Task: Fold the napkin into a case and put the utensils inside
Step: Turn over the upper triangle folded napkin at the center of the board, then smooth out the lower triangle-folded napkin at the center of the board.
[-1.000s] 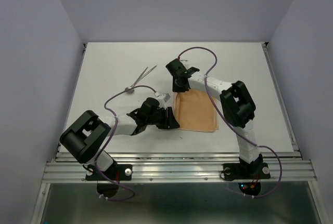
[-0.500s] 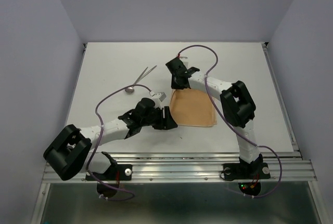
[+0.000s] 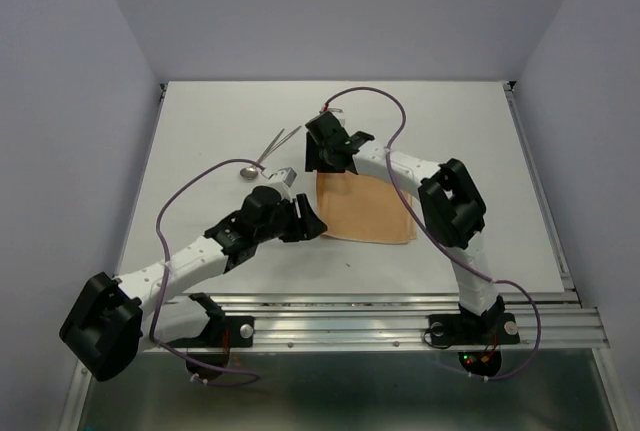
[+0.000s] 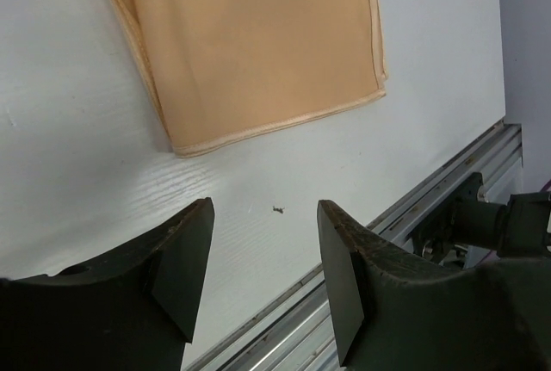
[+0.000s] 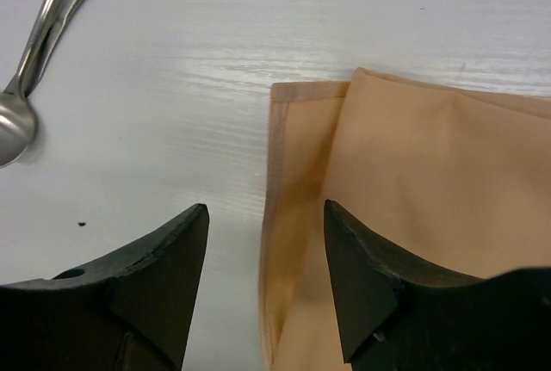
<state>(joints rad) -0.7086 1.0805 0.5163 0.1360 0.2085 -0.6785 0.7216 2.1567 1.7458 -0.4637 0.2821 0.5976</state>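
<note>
Flat on the white table [image 3: 480, 151], near its middle, the napkin [image 3: 365, 209] lies folded into a peach-orange oblong with a stitched hem. In the right wrist view the napkin [image 5: 413, 207] shows two layers: a top fold lying over a narrow hemmed strip along its left edge. In the left wrist view the napkin [image 4: 258, 35] shows stacked edges down its left side and a neat near corner. The utensils [image 3: 268, 151] lie well apart from it, to the far left, their thin handles crossing.

The left arm stretches low and diagonally from its base. The left gripper [image 3: 305, 223] is just beside the napkin's near-left corner; its wrist view shows the left gripper [image 4: 265, 259] with jaws spread over bare table, holding nothing. The right arm bends at the elbow and reaches left along the napkin's far edge. The right gripper [image 3: 322, 156] sits over the far-left corner; in its own view the right gripper [image 5: 265, 268] is spread wide and empty, straddling the cloth's left edge.

From above, that corner is hidden beneath the gripper, and I cannot tell whether its fingertips touch the cloth. Only the spoon's bowl [image 5: 13, 130] is clear; the other utensil's head is too small to make out.
</note>
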